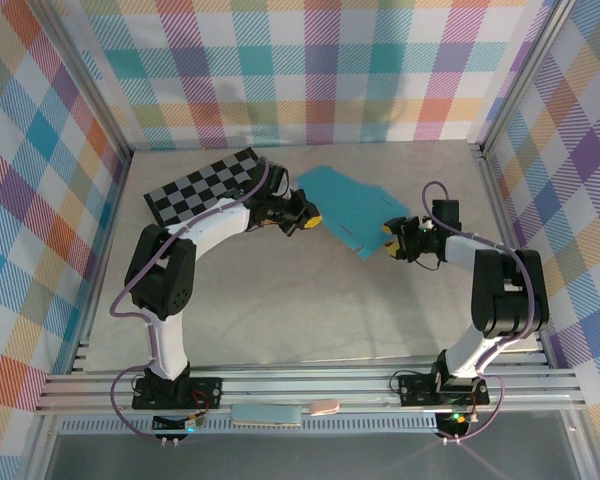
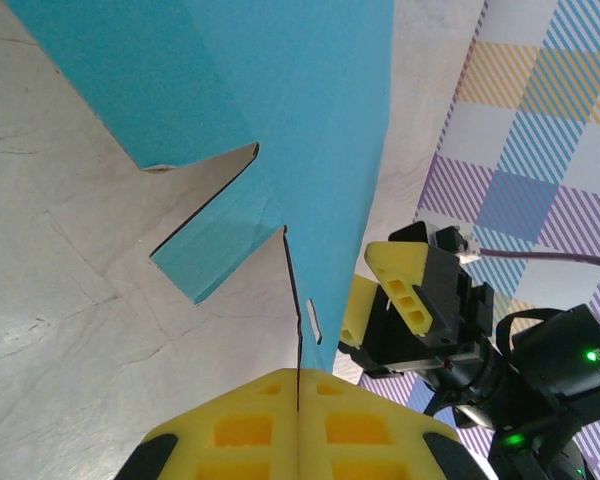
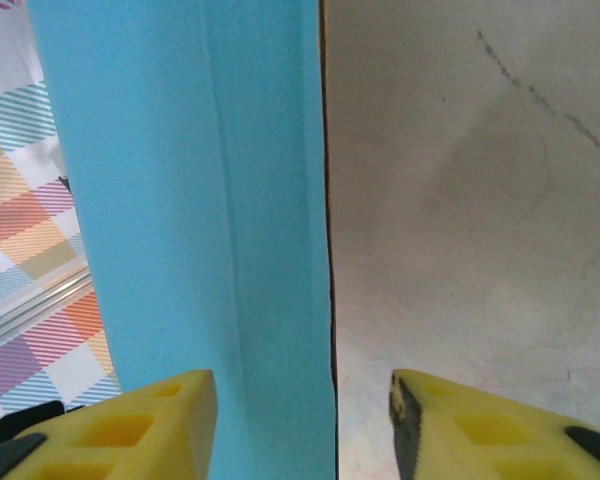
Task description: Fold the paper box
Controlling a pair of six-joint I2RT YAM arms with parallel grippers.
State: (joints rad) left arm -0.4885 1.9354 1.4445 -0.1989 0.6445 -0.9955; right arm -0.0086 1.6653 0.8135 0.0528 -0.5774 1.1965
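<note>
- Turquoise paper box is held up over the grey desk between the hands.
- Left hand clamps tight on its edge.
- Right hand, parted, straddles the opposite edge.

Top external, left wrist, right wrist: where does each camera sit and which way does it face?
Top external: above and behind, looking down on the table, left arm, right arm, paper box.
Left wrist: on its arm, facing along the left fingers, shut on the box's edge.
Right wrist: facing along the open right fingers at the box's edge.
Both wrist views share the box.
</note>
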